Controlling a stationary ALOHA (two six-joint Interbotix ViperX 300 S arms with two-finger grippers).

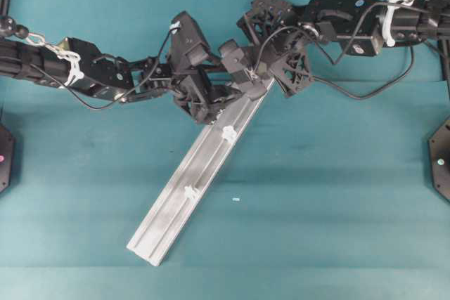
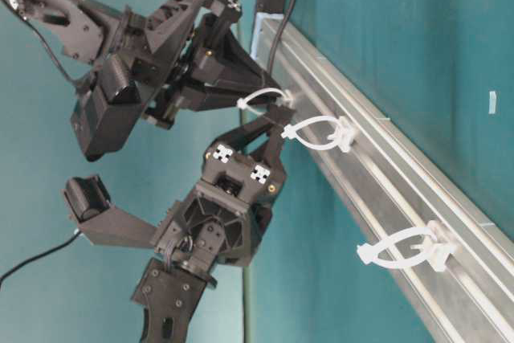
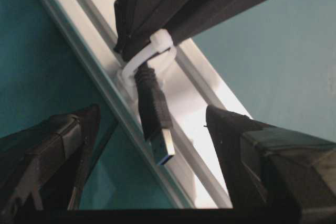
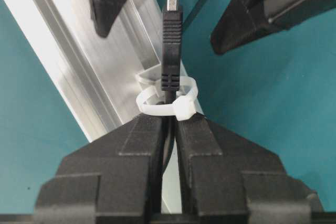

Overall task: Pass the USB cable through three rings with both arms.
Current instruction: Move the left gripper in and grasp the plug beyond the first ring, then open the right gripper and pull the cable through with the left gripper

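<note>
Claws first: our right gripper (image 4: 168, 129) was clamped on the USB cable (image 4: 172, 51) just behind the plug, and our left gripper (image 3: 152, 129) stood wide apart, one finger on each side of the plug and touching nothing.

We had the plug pushed through the first ring (image 4: 167, 100), the one nearest the far end of the rail (image 1: 193, 180). In the right wrist view the dark moulded body and the silver tip stuck out beyond the white loop. In the left wrist view the plug hung out of that loop at a slant, roughly along the rail, with its tip between our open left fingers (image 3: 252, 145).

To do the handover well, we judged that the left claw should close on the moulded body, not on the bare metal tip, and squarely, so the plug would not twist. The right claw should keep its hold until the left one had a firm grip; letting go early could let the plug slip back out of the loop.

Further down the rail the second ring (image 1: 229, 132) and the third ring (image 1: 190, 192) had no cable in them. We judged the pull should run in line with the rail, toward the second ring, so the cord would not drag sideways on the clip.
</note>
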